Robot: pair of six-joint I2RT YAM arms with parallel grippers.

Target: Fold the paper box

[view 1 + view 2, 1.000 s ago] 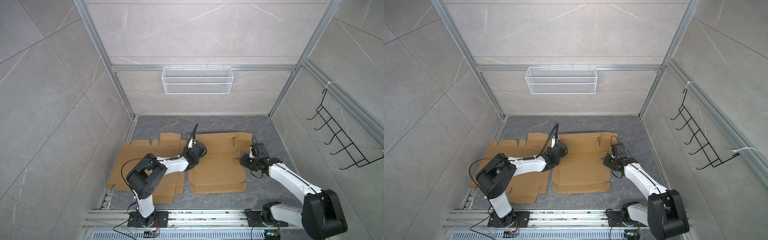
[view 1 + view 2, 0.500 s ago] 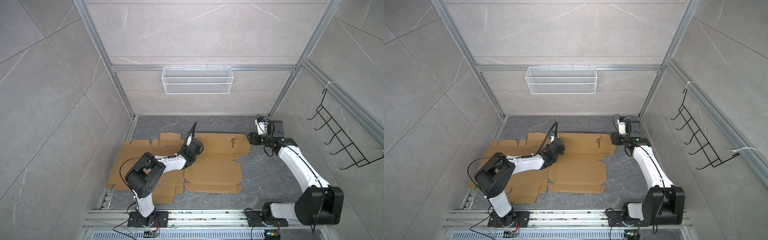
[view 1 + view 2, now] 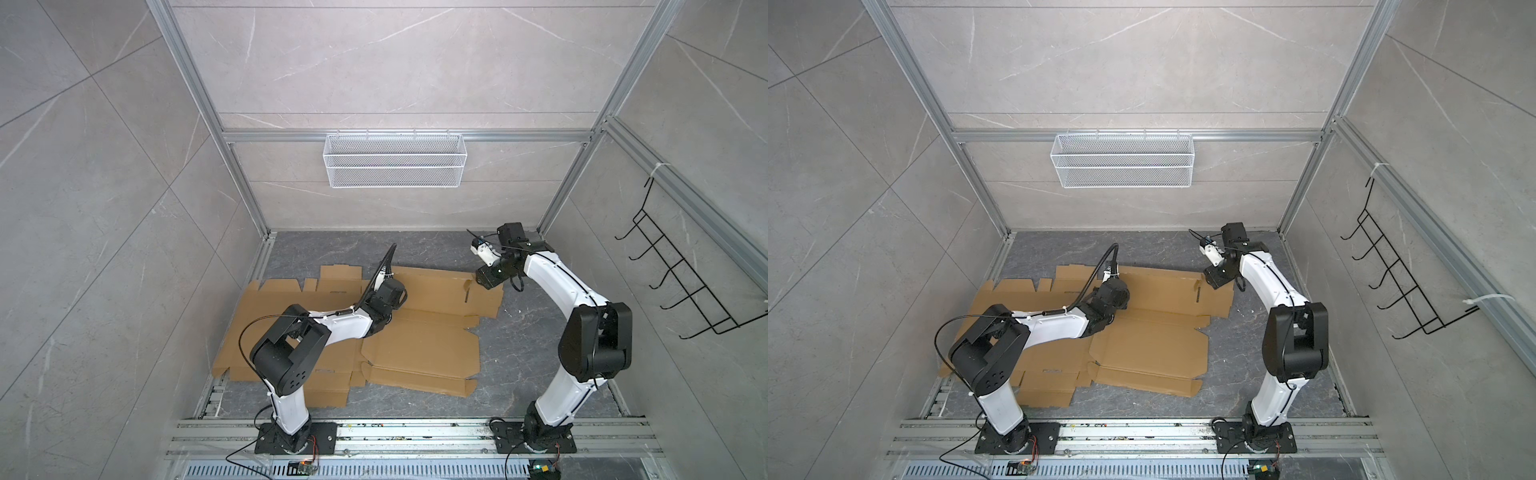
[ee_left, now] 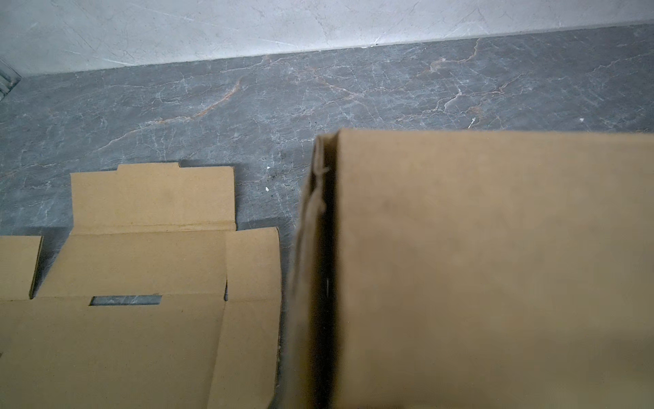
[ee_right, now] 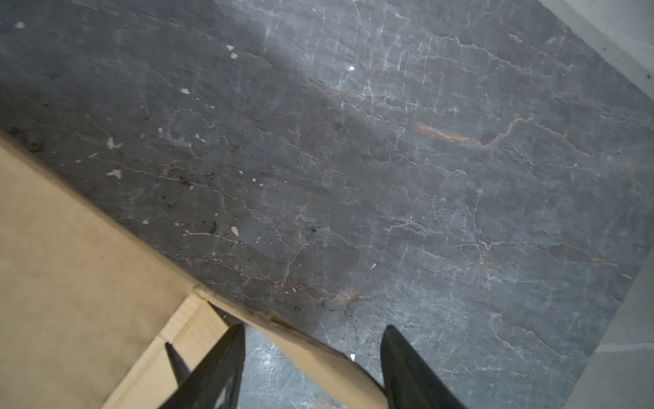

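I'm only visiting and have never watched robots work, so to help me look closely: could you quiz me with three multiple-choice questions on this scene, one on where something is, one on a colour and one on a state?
1. Where is the white wire basket?
A) on the floor
B) on the back wall
C) on the ceiling

2. What colour is the hook rack?
A) black
B) white
C) red

3. How do the jaws of the right end effector stand?
A) shut tight
B) clamped on the basket
C) open, astride the edge of the cardboard sheet

Answers: 1 B, it hangs high on that wall in both top views. 2 A, its wires show black against the grey tiles. 3 C, the right wrist view shows a gap with the edge running through it.
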